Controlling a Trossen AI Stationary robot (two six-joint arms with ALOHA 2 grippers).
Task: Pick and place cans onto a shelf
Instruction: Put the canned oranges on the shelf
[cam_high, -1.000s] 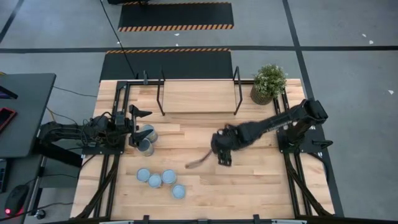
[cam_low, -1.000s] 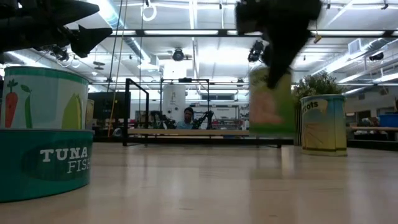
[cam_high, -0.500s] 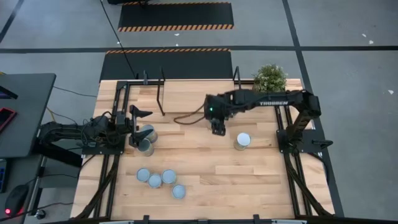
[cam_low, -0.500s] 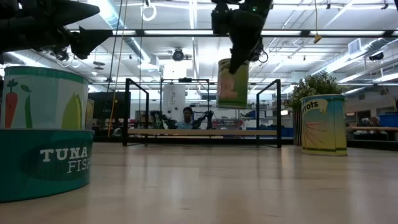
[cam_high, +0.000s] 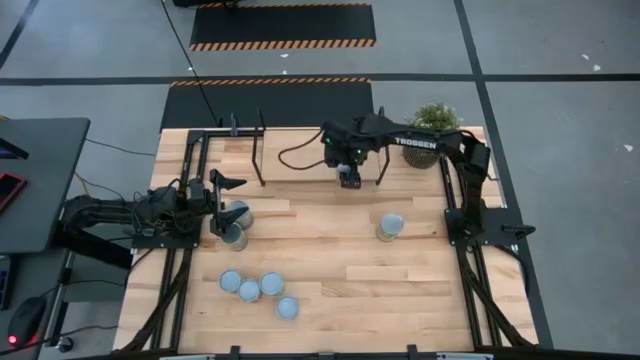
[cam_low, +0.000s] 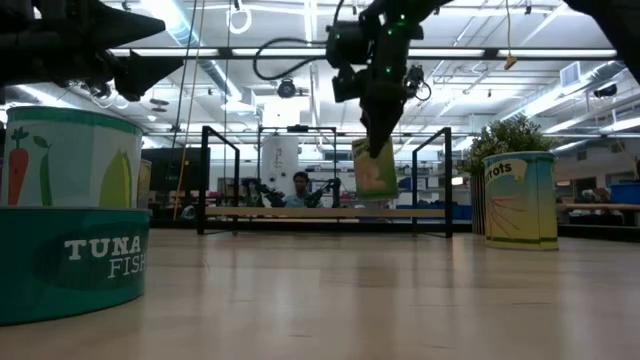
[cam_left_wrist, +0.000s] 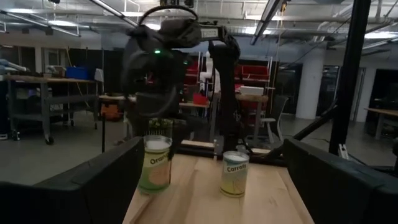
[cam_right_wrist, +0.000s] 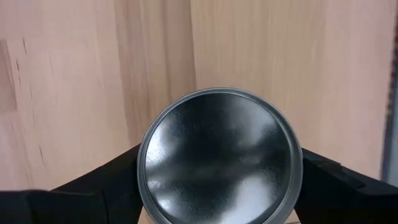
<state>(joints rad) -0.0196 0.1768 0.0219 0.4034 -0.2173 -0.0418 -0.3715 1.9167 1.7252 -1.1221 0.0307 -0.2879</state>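
Can (cam_low: 374, 168) in your right gripper (cam_high: 349, 178) hangs clamped between its fingers above the shelf (cam_high: 318, 160), upper centre of the high view. Your left gripper (cam_high: 222, 190), fingers apart, waits at left over two cans (cam_high: 235, 220).

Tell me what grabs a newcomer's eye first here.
The right gripper holds a can in the air above the shelf at the table's far edge. The left gripper waits near two cans on the left, beyond a cluster of four.
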